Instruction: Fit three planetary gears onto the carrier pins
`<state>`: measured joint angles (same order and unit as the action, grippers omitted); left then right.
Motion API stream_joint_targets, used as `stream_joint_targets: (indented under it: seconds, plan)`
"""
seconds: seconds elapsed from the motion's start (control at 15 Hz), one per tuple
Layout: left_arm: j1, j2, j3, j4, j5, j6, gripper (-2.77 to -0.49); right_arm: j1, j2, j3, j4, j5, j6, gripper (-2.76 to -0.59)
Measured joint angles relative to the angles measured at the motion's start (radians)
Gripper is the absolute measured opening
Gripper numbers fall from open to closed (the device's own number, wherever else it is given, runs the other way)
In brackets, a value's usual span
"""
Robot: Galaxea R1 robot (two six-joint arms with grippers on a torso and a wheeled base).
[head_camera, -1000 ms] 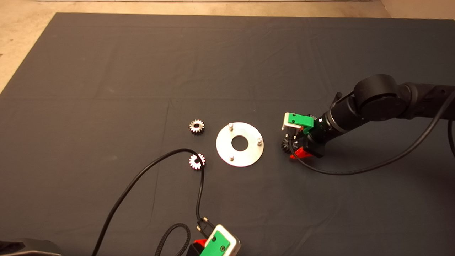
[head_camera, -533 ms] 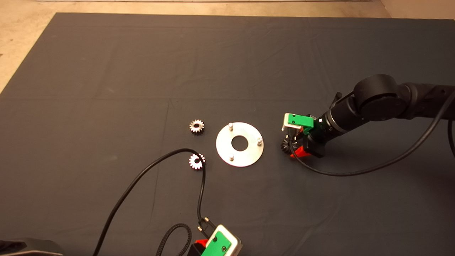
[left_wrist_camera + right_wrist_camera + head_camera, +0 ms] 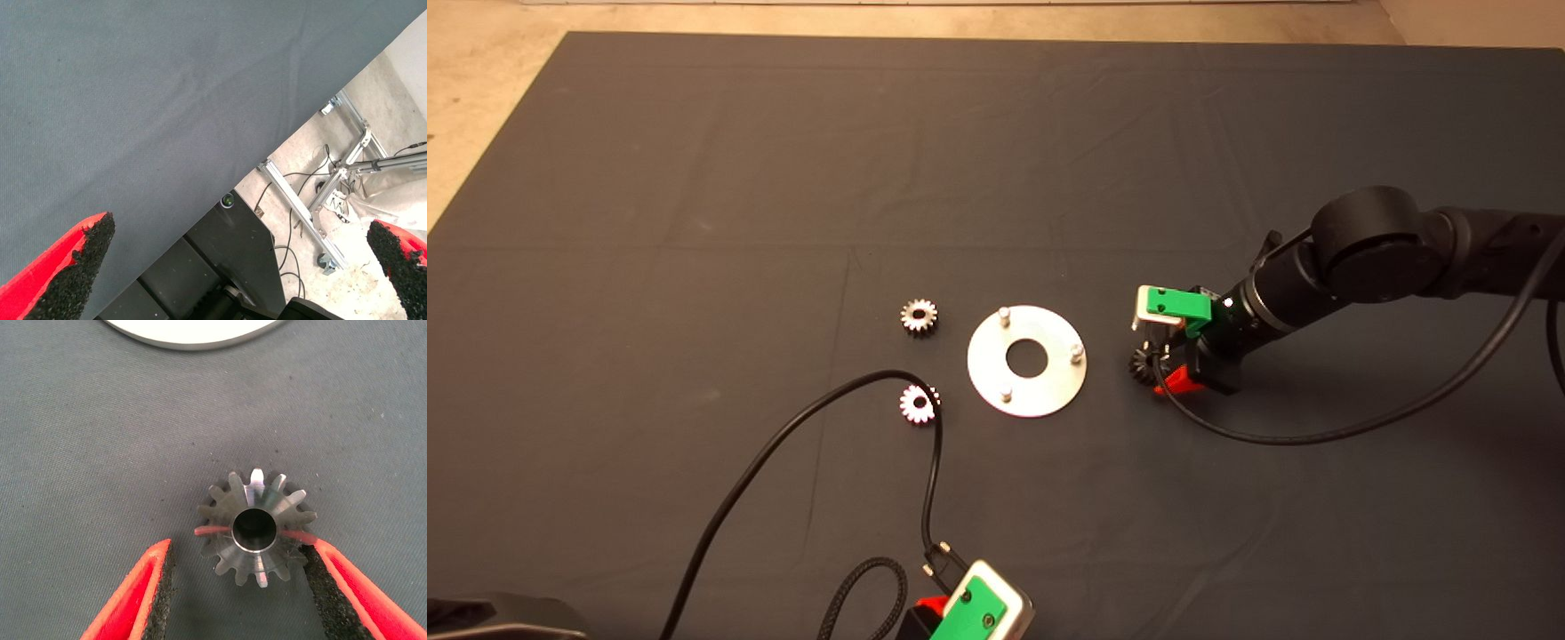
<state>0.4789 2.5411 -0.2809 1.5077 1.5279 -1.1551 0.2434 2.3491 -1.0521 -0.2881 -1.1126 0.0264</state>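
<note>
The silver disc (image 3: 1049, 384) lies mid-mat with three upright carrier pins (image 3: 1004, 313), all bare. One planetary gear (image 3: 919, 316) lies left of the disc. A second planetary gear (image 3: 917, 404) sits below it, partly crossed by a black cable. The third planetary gear (image 3: 1140, 364) lies flat just right of the disc, under my right gripper (image 3: 1158, 366). In the right wrist view this gear (image 3: 257, 527) rests on the mat between the red fingers of the right gripper (image 3: 237, 577). The gripper is open: one pad (image 3: 319, 577) touches the teeth and the other stands apart. My left gripper (image 3: 960, 613) waits open at the mat's front edge.
The left arm's black cable (image 3: 809, 418) loops over the mat from the front edge up to the lower-left gear. The right arm's cable (image 3: 1316, 436) sags onto the mat right of the disc. The left wrist view shows the mat's edge (image 3: 200, 220), with floor and a metal frame (image 3: 307, 213) beyond.
Almost nothing: the left gripper stays in place at the front edge. The right gripper stays around the same gear.
</note>
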Motion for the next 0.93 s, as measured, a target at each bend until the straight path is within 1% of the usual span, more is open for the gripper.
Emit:
stream_joint_targets:
  seconds: [0.13,0.2,0.27,0.33,0.53,0.67,0.73,0.8,0.93]
  plan:
    - [-0.001,0.000,0.000,0.000,0.000,-0.009,-0.51,-0.002,0.000,0.001,0.000,0.014,0.000,-1.97]
    - [-0.004,0.002,0.000,0.000,0.000,-0.011,-0.51,-0.002,0.000,0.004,0.000,0.025,0.000,-1.97]
    - [-0.009,0.005,0.000,0.000,0.000,-0.011,-0.51,-0.002,0.000,0.010,-0.002,0.042,0.000,-1.97]
    - [-0.014,0.007,0.000,0.000,-0.001,-0.013,-0.51,-0.002,0.000,0.021,-0.007,0.051,0.000,-1.97]
    - [-0.015,0.008,0.000,0.000,0.000,-0.016,-0.51,-0.002,0.000,0.050,-0.024,0.065,0.000,-1.97]
    - [-0.016,0.009,0.000,0.000,0.000,-0.018,-0.51,-0.003,0.000,0.053,-0.027,0.066,0.000,-1.97]
    - [-0.021,0.009,0.000,0.000,0.000,-0.018,-0.51,-0.006,-0.001,0.053,-0.030,0.066,0.000,-1.97]
    - [-0.025,0.009,0.000,0.000,0.000,-0.019,-0.51,-0.010,-0.003,0.059,-0.035,0.066,0.000,-1.97]
    - [-0.026,0.012,0.000,0.000,-0.001,-0.019,-0.51,-0.022,-0.003,0.070,-0.036,0.066,0.000,-1.97]
